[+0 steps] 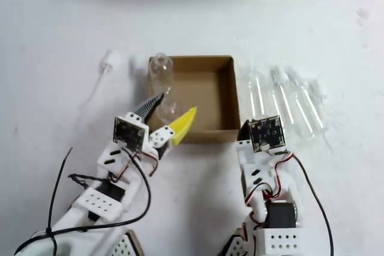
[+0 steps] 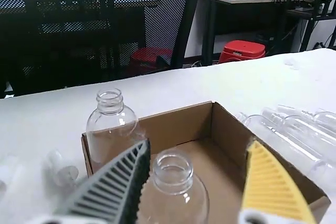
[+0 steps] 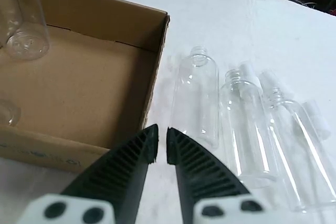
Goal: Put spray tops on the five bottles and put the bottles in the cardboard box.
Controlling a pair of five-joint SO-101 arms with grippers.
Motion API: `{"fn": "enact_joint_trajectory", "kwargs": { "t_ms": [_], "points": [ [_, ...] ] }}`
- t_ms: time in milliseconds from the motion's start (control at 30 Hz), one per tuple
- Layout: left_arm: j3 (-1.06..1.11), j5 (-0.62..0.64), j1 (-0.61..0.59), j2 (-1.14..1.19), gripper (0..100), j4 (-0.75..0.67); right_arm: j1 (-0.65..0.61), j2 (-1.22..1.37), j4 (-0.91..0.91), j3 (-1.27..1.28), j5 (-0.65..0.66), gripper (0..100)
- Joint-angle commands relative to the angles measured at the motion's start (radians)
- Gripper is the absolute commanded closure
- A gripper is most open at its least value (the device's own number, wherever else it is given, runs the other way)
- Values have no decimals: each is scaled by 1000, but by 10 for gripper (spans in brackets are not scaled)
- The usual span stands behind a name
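The cardboard box [image 1: 223, 91] sits mid-table. My left gripper [image 1: 176, 105] is open over its near left corner, grey and yellow fingers either side of an upright, uncapped clear bottle [image 2: 173, 184] inside the box. A second open-necked bottle [image 2: 110, 121] stands at the box's far left corner, just inside the wall. Three clear bottles [image 1: 282, 100] lie side by side right of the box, with white spray tops [image 3: 247, 71] near their necks. My right gripper [image 3: 161, 145] is shut and holds nothing, at the box's near right corner, short of the nearest lying bottle [image 3: 197, 95].
A white spray top [image 1: 110, 61] with its thin tube lies on the table left of the box. Black cables trail from both arm bases at the front edge. A dark chair and desks stand beyond the table's far edge.
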Motion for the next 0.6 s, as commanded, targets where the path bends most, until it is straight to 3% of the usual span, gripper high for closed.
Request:
{"fn": "enact_joint_trajectory", "kwargs": {
  "t_ms": [0, 233, 567],
  "points": [
    [-2, 18, 4, -4, 728, -2, 10, -2, -1, 9, 12, 977],
    [-3, 26, -16, -151, 728, 43, 10, -2, -2, 9, 12, 977],
    [-20, 212, -170, -730, 727, 591, 2, -2, -1, 9, 12, 977]
  ]
}}
